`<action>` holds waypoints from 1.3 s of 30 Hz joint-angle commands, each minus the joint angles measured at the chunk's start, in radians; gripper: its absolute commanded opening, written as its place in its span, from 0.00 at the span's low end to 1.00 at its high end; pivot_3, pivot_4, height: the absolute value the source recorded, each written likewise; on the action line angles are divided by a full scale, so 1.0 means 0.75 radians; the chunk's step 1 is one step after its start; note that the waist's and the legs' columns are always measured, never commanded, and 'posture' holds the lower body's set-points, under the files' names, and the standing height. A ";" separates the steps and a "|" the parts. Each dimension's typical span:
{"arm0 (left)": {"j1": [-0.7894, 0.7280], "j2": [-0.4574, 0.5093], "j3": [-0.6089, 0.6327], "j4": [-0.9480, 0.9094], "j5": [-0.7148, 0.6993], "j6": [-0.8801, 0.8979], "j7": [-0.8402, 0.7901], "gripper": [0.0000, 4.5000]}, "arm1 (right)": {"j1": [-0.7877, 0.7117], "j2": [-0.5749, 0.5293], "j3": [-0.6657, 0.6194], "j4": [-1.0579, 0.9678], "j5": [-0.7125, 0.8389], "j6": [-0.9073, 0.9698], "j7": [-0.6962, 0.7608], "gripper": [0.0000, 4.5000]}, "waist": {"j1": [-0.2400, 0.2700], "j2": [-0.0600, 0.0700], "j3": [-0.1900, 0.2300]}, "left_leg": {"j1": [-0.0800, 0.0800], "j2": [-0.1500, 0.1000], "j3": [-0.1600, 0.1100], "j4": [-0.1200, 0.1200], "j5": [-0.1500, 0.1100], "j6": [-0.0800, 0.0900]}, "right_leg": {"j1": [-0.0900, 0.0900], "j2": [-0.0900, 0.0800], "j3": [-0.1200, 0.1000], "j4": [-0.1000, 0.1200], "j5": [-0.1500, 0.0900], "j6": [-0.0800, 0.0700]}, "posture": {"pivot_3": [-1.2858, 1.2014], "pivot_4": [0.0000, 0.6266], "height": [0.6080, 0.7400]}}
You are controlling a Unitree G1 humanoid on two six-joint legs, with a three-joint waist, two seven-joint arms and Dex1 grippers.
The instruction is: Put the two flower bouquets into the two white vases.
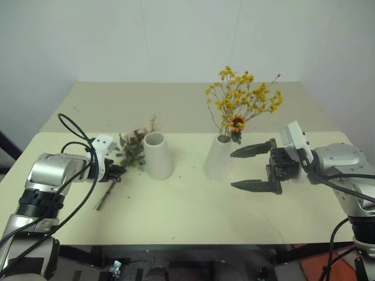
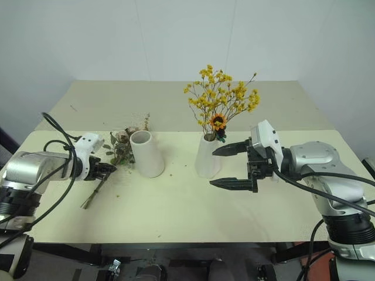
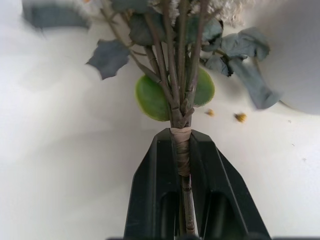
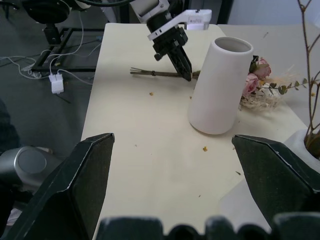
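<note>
Between the right gripper (image 1: 253, 170) and the empty vase (image 1: 158, 154), the slimmer vase (image 1: 218, 158) is already standing with the yellow bouquet (image 1: 243, 99) rising out of its mouth, so by my reading half the task is done. That gripper's two black fingers are hanging spread wide with nothing between them, just beside the filled vase, their tips pointing toward it.

What is left is the rose bouquet (image 1: 130, 147). It is lying flat on the table (image 1: 193, 216), with the wider vase sitting just beside its flower end, on the side facing the right gripper. The left gripper (image 3: 184, 150) is closing tight on the bouquet's wrapped stems (image 3: 181, 150); the wrist view is showing the taped binding pinched between the two fingers. From that grip the long axis is running straight ahead along the fingers: green leaves and pink roses (image 4: 254, 75) are fanning out past the fingertips toward the empty vase, while the bare stem ends (image 1: 102, 202) are trailing back beneath the gripper toward the table's near edge.

Judging from this, the bunch is not yet lifted. It is needing to be raised, tipped until the stem ends are pointing downward, and lowered into the wider vase's round mouth.
</note>
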 commanded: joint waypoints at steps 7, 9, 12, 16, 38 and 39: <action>-0.002 0.026 0.464 -0.196 -0.068 -0.264 0.031 0.02 | 0.014 0.022 -0.061 -0.039 -0.001 -0.048 -0.049 1.00 | 0.003 0.000 0.000 | 0.000 0.000 0.000 0.000 0.000 0.000 | 0.000 0.000 0.000 0.000 0.000 0.000 | 0.52 0.24 1.00; -0.029 0.003 0.536 -0.217 -0.114 -0.324 0.015 0.02 | 0.007 0.036 -0.063 -0.036 -0.002 -0.055 -0.069 1.00 | 0.004 0.000 0.000 | 0.000 0.000 0.000 0.000 0.000 0.000 | 0.000 -0.001 0.000 0.000 0.000 0.000 | 0.52 0.24 1.00; -0.101 -0.058 0.601 -0.220 -0.187 -0.417 0.004 0.02 | -0.009 0.072 -0.066 -0.046 -0.009 -0.069 -0.121 1.00 | 0.007 0.000 0.000 | 0.000 0.000 0.000 0.001 0.000 0.000 | 0.001 -0.001 0.000 0.000 0.000 0.000 | 0.52 0.24 1.00; -0.210 -0.117 0.622 -0.184 -0.251 -0.462 0.004 0.02 | -0.006 0.129 -0.087 -0.104 -0.027 -0.078 -0.239 1.00 | 0.011 -0.001 0.000 | 0.000 0.000 0.000 0.002 0.000 -0.001 | 0.002 -0.001 -0.001 0.000 0.001 0.001 | 0.52 0.24 1.00; -0.416 -0.263 0.494 -0.060 -0.420 -0.533 -0.214 0.02 | 0.075 0.066 -0.224 -0.210 0.096 0.050 -0.336 1.00 | 0.002 -0.001 0.000 | 0.000 -0.001 0.000 0.002 0.000 0.000 | 0.002 -0.001 0.000 0.000 0.001 0.001 | 0.52 0.24 1.00; -0.416 -0.262 0.495 -0.065 -0.429 -0.530 -0.218 0.02 | 0.080 0.066 -0.227 -0.212 0.110 0.053 -0.328 1.00 | 0.002 -0.001 0.000 | 0.000 -0.001 0.000 0.002 0.000 0.000 | 0.002 -0.001 0.000 0.000 0.001 0.001 | 0.52 0.24 1.00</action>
